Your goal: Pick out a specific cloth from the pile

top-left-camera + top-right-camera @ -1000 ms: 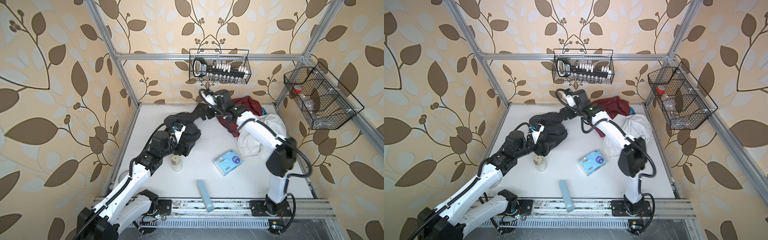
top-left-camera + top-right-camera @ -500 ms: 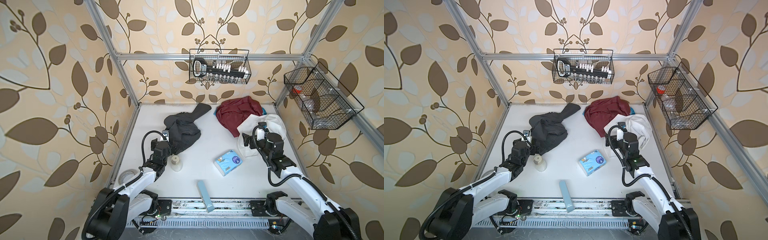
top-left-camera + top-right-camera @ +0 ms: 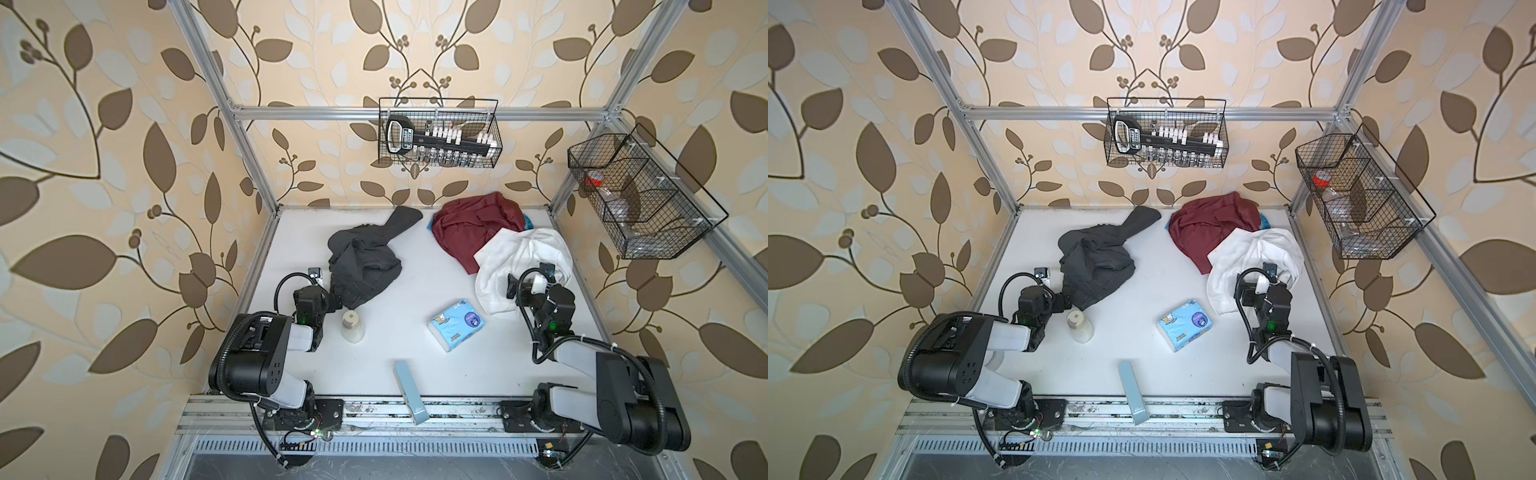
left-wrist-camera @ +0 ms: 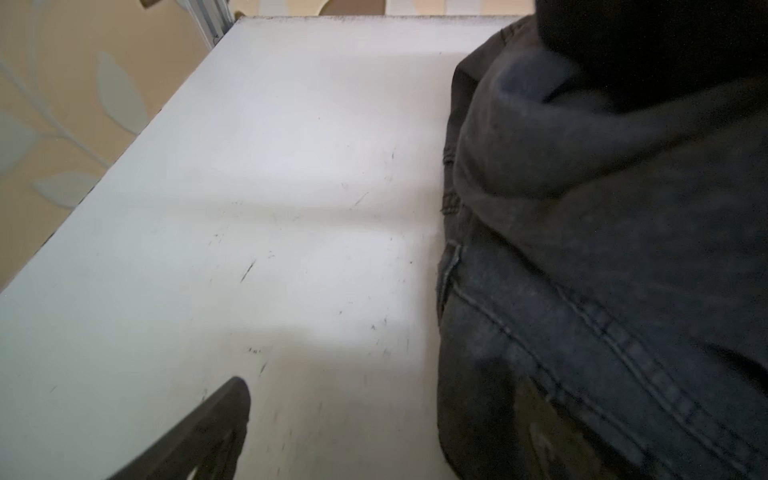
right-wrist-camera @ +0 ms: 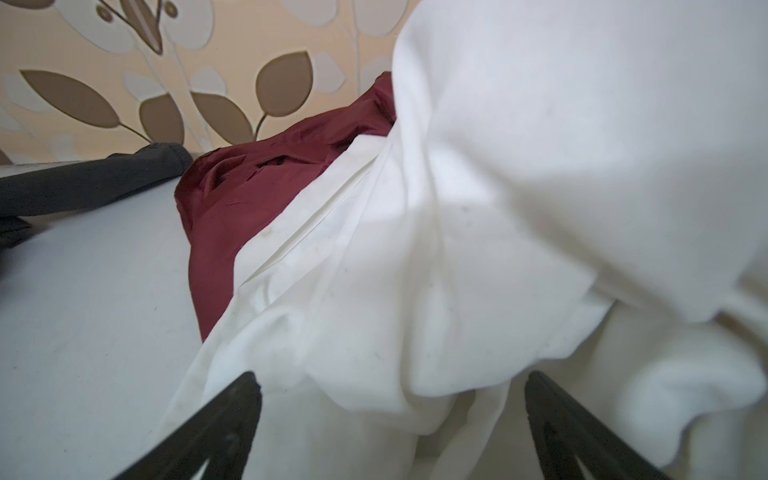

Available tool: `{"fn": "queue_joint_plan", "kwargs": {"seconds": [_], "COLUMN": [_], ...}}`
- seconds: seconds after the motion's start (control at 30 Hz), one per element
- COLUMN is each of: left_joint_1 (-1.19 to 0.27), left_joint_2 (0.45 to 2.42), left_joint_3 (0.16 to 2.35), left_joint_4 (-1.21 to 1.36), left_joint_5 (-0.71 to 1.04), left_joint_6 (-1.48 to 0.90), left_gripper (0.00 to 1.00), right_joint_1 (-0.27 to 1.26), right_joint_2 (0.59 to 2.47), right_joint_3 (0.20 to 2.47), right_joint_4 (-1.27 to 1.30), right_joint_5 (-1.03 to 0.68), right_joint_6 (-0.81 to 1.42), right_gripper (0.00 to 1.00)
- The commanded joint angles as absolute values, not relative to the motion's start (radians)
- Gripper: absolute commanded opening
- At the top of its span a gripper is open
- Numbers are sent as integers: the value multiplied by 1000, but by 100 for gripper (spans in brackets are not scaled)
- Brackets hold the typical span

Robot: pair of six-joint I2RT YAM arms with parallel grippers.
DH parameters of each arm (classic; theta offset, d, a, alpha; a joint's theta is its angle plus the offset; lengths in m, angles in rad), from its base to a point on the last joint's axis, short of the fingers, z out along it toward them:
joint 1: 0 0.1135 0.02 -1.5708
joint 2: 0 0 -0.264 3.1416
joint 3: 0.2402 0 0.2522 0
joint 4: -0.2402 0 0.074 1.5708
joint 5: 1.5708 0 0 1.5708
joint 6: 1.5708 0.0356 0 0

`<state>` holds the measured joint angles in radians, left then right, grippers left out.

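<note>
Both arms have withdrawn, jaws parted. The cloth [image 3: 363, 266] lies at the left gripper [image 3: 334, 300], clear of the pile [image 3: 498, 245] before the right gripper [image 5: 395, 378]: seemingly done.

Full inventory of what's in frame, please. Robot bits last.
cloth: 1, charcoal, left-centre, alone
maroon cloth: 1, maroon, back right
white cloth: 1, white, overlapping maroon cloth's front
blue scrap: 1, bright blue, under maroon cloth
tissue pack: 1, light blue, centre
bottle: 1, cream, beside left tool
box: 1, pale blue, front edge
baskets: 2, black wire, back wall and right side
table: 1, white
left tool: 1, black, open, at cloth's edge
right tool: 1, black, open, at white cloth
</note>
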<state>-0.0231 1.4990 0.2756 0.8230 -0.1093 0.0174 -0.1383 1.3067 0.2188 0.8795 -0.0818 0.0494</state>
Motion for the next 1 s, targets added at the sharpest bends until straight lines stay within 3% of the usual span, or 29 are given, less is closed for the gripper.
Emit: {"fn": "queue_joint_plan", "kwargs": {"seconds": [0.0,0.07,0.13,0.37,0.97], "left_joint_1": [1,4,4,3,3], "left_joint_2": [1482,1503,1506,1500,1502], "left_joint_3": [353,387,400,402,404], "left_joint_4": [783,746,723,715,710], "left_joint_5": [19,17,26,25,24], "left_joint_6": [-3,-6,0,0,0], "left_gripper": [99,99,99,99,99], "right_joint_1": [-142,-142,-127,-87,-82], "right_joint_2": [1432,1544,1490,1496,1497], "right_joint_3": [187,194,220,228,229], "right_joint_4": [1180,1303,1147,1143,1145], "right_joint_5": [-261,-313,-275,-180,-172], "right_joint_6": [67,75,35,35,35], "right_gripper": [99,100,100,100,100]}}
